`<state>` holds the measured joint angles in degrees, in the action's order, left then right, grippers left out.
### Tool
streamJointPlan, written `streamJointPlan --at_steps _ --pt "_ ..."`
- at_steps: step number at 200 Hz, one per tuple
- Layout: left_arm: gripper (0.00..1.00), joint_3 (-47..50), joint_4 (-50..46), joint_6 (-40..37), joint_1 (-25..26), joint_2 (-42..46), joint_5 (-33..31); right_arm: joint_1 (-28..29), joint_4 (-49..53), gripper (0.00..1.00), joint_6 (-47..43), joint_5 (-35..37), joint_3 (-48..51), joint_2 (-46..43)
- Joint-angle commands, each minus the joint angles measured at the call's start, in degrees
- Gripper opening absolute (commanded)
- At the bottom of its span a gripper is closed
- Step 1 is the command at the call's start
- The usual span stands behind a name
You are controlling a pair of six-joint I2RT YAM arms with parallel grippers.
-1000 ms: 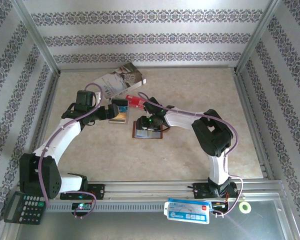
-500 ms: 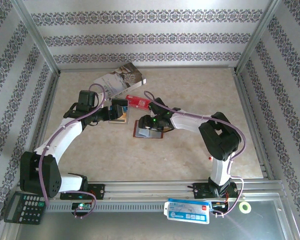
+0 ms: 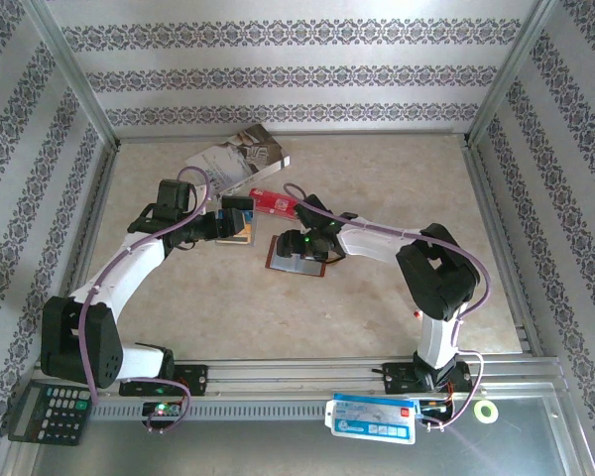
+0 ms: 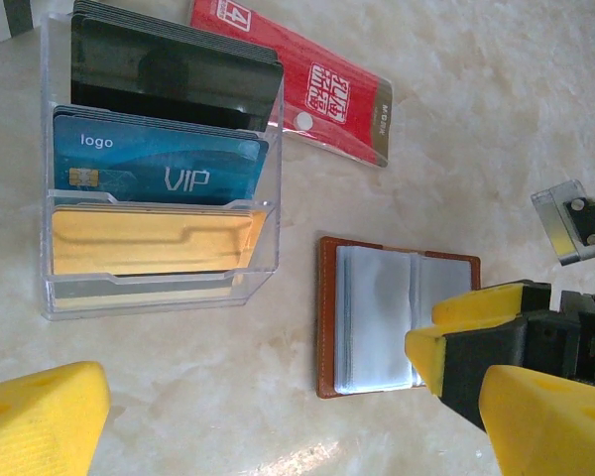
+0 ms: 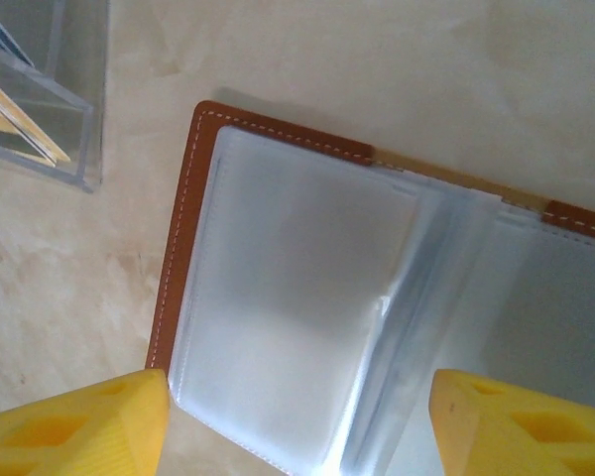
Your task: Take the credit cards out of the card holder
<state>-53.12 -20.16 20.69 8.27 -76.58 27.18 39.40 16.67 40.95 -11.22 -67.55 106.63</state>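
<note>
We found the card holder (image 4: 397,317) open, sleeves seemingly empty, credit cards (image 4: 159,164) in the clear rack (image 4: 129,297); left gripper (image 4: 297,426) and right gripper (image 5: 297,426) both gaped empty. Still at work, we reckoned.

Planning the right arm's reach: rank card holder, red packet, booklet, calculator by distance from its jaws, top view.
1. Card holder: directly beneath, lying open.
2. Red packet: just beyond, slightly left.
3. Booklet: far back left.
4. Calculator: near-left corner, farthest.
</note>
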Motion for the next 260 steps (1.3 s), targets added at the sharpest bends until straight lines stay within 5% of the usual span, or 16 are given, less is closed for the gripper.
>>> streamJointPlan --at_steps 1,99,194,260 --pt "0.96 -1.3 -0.7 0.8 0.8 -0.3 -0.2 1.8 5.1 0.7 -3.1 4.5 -3.9 1.6" --pt "0.96 -2.2 -0.3 1.3 0.9 -0.1 -0.8 5.5 18.3 0.73 -4.8 14.5 -14.5 11.7" --pt "0.96 -1.8 -0.3 1.7 0.9 -0.3 -1.1 3.9 16.5 0.47 -5.9 11.8 -11.6 11.8" --pt "0.81 1.2 2.7 6.8 1.2 -2.5 3.8 4.0 9.4 0.29 -9.2 4.7 -9.2 9.3"
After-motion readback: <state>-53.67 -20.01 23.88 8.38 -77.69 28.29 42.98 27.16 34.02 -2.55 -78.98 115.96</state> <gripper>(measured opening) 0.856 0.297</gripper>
